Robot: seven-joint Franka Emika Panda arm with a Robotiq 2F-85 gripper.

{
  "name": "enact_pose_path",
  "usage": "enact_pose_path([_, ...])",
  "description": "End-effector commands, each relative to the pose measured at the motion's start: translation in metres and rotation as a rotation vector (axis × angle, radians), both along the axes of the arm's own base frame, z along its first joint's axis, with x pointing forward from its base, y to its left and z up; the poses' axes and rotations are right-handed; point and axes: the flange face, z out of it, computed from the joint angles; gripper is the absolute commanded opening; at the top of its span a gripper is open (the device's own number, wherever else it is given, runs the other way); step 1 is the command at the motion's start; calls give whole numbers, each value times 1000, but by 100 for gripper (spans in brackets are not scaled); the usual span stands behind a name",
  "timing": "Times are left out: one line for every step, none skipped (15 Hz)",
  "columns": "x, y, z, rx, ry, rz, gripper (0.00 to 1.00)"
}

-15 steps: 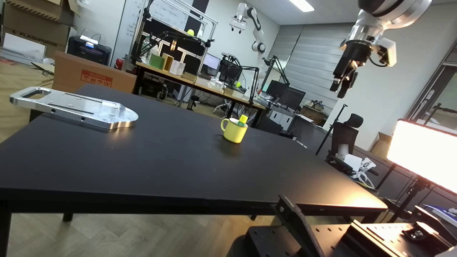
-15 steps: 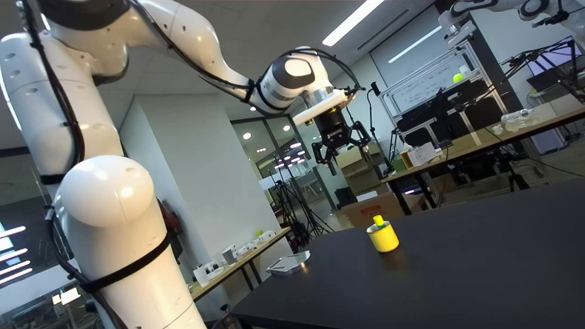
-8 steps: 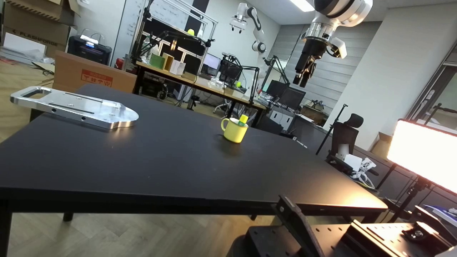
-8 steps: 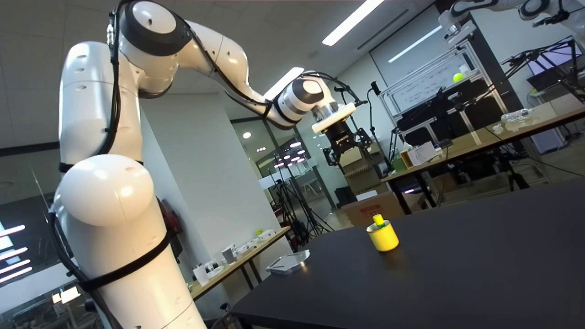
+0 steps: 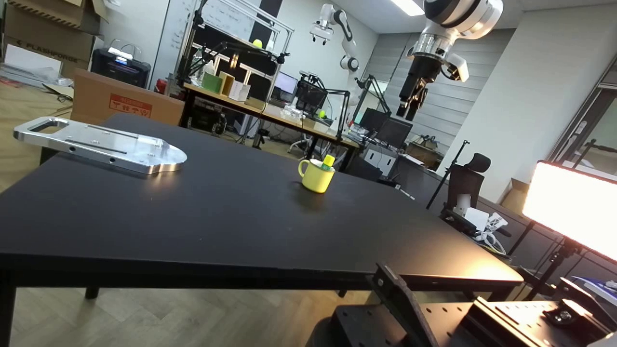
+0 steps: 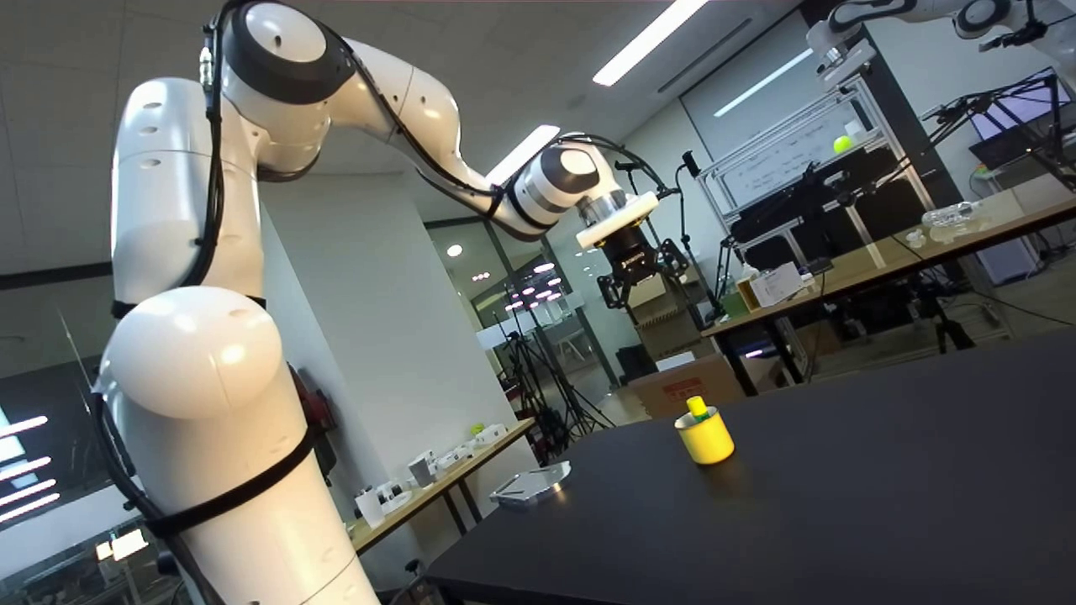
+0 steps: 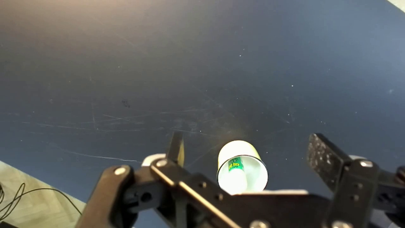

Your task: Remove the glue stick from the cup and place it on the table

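Your gripper (image 7: pixel 246 144) hangs in mid-air pointing down, its two black fingers (image 7: pixel 324 156) spread wide apart. From it, in an exterior view, your white arm (image 6: pixel 202 357) runs back and up to a bent elbow, then down to a rounded lower joint, with dark cables (image 6: pixel 216 185) strapped along it. In the wrist view the cup (image 7: pixel 240 147) appears between those fingers, yet both exterior views show it well below them and apart. It is yellow outside and white inside, upright on the table (image 5: pixel 217 217), its handle (image 5: pixel 301 168) on the left side in an exterior view. The glue stick (image 5: pixel 328 161) is inside this cup: its yellow end rises above the rim, and green wrapping shows beneath. Well apart from the cup, by the table's edge, lies a silver metal plate (image 5: pixel 108 140) with a cut-out at one end. Past the black table are a cardboard box (image 5: pixel 123 99) marked in red, a bright light panel (image 5: pixel 573 207) and another white robot arm (image 5: pixel 348 44).
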Motion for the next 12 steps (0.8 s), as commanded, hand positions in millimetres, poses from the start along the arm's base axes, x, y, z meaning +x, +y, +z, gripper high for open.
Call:
enact_pose_path([0, 0, 1, 0, 1, 0, 100])
enact_pose_path([0, 0, 1, 0, 1, 0, 100])
enact_pose_path([0, 0, 1, 0, 1, 0, 100])
enact_pose_path([0, 0, 1, 0, 1, 0, 100])
enact_pose_path([0, 0, 1, 0, 1, 0, 100])
enact_pose_path([0, 0, 1, 0, 1, 0, 100])
enact_pose_path([3, -2, -1, -23, -23, -9, 100])
enact_pose_path([11, -5, 1, -21, -32, -4, 100])
enact_pose_path([21, -8, 2, -27, -51, -5, 100])
enact_pose_path([36, -10, 4, -18, -62, -1, 100])
enact_pose_path([49, -10, 5, -20, -83, 4, 100])
enact_pose_path([65, -8, 4, -15, -92, 1, 100])
